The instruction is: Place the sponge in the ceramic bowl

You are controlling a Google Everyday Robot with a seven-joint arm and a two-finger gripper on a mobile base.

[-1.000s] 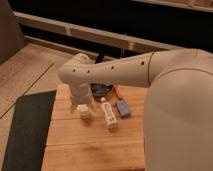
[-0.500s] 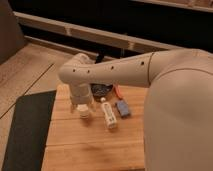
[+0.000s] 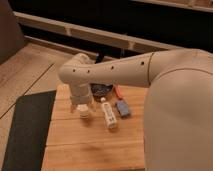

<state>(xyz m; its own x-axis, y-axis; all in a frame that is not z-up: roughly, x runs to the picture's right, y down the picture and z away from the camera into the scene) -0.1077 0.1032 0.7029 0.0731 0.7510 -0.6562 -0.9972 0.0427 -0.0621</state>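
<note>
On the wooden table [image 3: 90, 145], sponge [image 3: 122, 108] apart from the hand [image 3: 83, 106], white bottle [image 3: 108, 116] between them; hand's grip indiscernible.

Dim warm light; jaws well above cup [image 3: 85, 113]

Smooth, faintly sheened cream plastic along the arm shell [image 3: 115, 72] down to the gripper [image 3: 82, 104], well above the matt, grained wooden planks of the tabletop [image 3: 90, 145]. Just right of the gripper, a smooth white plastic bottle [image 3: 108, 115], then the soft-looking, matt blue-grey sponge [image 3: 122, 108]. Just behind the gripper, glossy dark glaze on the ceramic bowl [image 3: 102, 90].
</note>
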